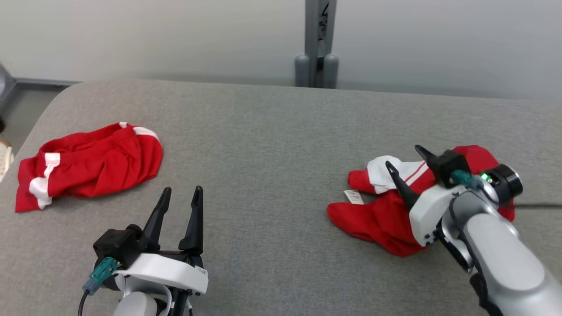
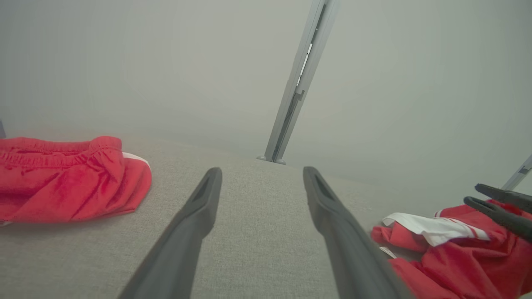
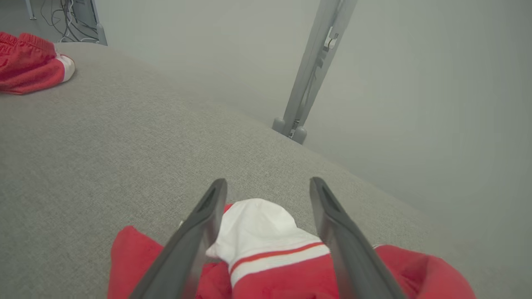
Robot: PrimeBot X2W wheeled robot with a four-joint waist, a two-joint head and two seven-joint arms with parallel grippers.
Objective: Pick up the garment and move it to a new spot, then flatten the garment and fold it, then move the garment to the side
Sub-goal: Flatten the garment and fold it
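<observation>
A crumpled red garment point(image 1: 377, 215) with a white, red-striped cuff lies at the right of the grey table point(image 1: 272, 145). My right gripper point(image 1: 403, 156) is open, low over it. In the right wrist view the white cuff point(image 3: 257, 224) sits between the spread fingers of the right gripper point(image 3: 268, 180), and I cannot tell whether they touch it. The left wrist view shows this garment point(image 2: 457, 257) at the lower right, with the right gripper point(image 2: 472, 193) above it. My left gripper point(image 1: 182, 189) is open and empty over bare table at the front left, fingers apart point(image 2: 262, 170).
A second red garment point(image 1: 96, 162) with white trim lies bunched at the table's left, and it is also in the left wrist view point(image 2: 62, 182) and the right wrist view point(image 3: 29, 66). A grey post point(image 1: 317, 44) stands behind the table's far edge. The table's left corner is rounded.
</observation>
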